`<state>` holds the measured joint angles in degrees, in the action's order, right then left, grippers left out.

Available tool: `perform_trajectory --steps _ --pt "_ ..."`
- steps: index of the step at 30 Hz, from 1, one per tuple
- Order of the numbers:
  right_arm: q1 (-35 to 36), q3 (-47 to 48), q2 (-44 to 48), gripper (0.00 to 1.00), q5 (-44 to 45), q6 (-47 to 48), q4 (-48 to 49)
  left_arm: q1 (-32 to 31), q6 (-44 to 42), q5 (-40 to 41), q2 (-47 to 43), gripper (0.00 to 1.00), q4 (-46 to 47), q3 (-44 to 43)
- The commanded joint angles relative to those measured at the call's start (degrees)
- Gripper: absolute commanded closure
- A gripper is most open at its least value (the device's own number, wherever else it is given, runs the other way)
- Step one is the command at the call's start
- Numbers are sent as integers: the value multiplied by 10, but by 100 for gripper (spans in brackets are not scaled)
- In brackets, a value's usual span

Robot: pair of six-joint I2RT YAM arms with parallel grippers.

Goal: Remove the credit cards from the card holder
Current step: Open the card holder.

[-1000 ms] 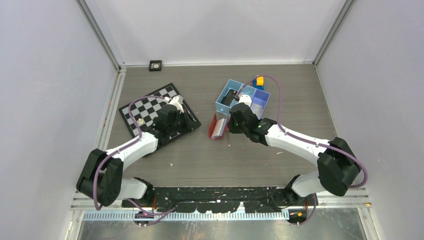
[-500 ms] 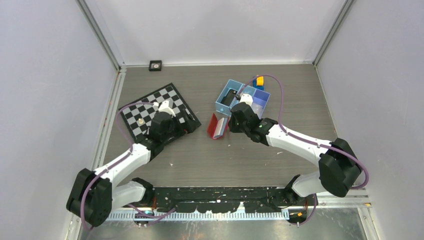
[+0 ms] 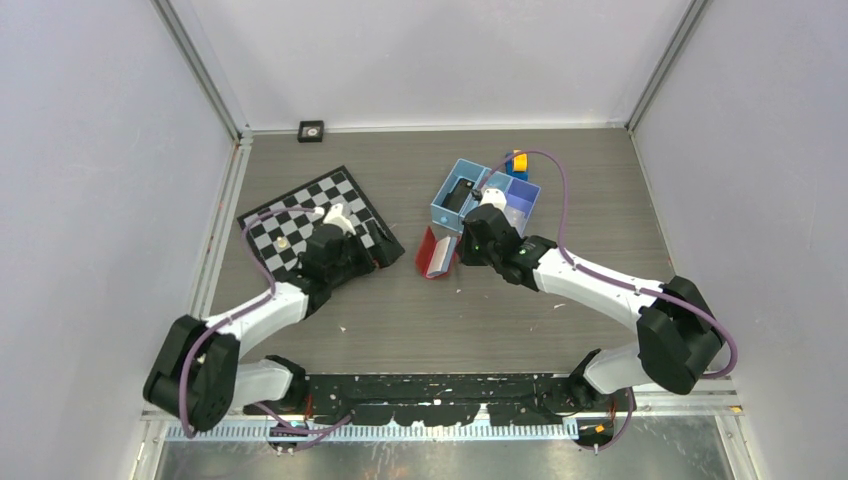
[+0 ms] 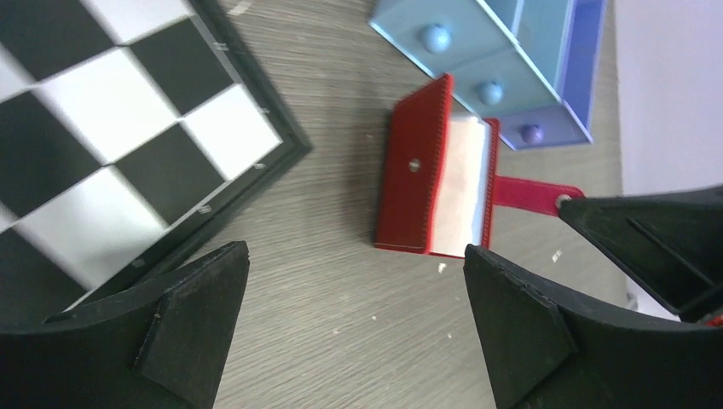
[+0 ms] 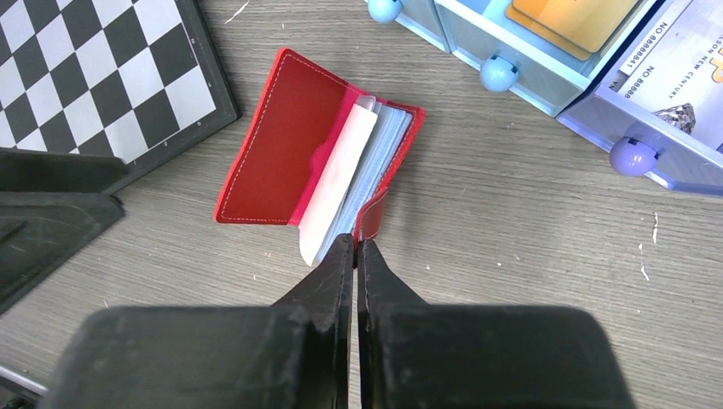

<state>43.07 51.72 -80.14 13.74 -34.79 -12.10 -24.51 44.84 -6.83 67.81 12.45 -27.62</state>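
The card holder (image 5: 286,145) is a red wallet lying open on the wood table, seen also from above (image 3: 432,254) and in the left wrist view (image 4: 416,183). Pale credit cards (image 5: 339,183) stick out of its blue-grey lining. My right gripper (image 5: 356,245) is shut on the wallet's red snap tab (image 4: 530,191); from above it sits just right of the wallet (image 3: 457,252). My left gripper (image 4: 354,277) hangs wide open and holds nothing, low over bare table left of the wallet (image 3: 386,250). An orange-gold card (image 5: 567,17) lies in the blue tray.
The blue three-compartment tray (image 3: 439,208) stands just behind the wallet, its knobbed wall (image 5: 529,64) close to it; a printed card (image 5: 682,60) lies in its purple part. A chessboard (image 3: 290,215) lies at the left, under the left arm. A small black square (image 3: 311,130) sits at the back wall.
My left gripper went from shut to wide open but hardly moved from its place. The right gripper and the wallet have stayed put.
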Motion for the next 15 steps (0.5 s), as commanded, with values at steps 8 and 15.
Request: perform_trajectory --steps 8,15 --pt "-4 -3 30 99 5 -14 22 -53 -60 -141 140 3 33 -104" --pt "-4 0 24 100 -2 -14 21 -59 -60 -172 208 10 3 -149"
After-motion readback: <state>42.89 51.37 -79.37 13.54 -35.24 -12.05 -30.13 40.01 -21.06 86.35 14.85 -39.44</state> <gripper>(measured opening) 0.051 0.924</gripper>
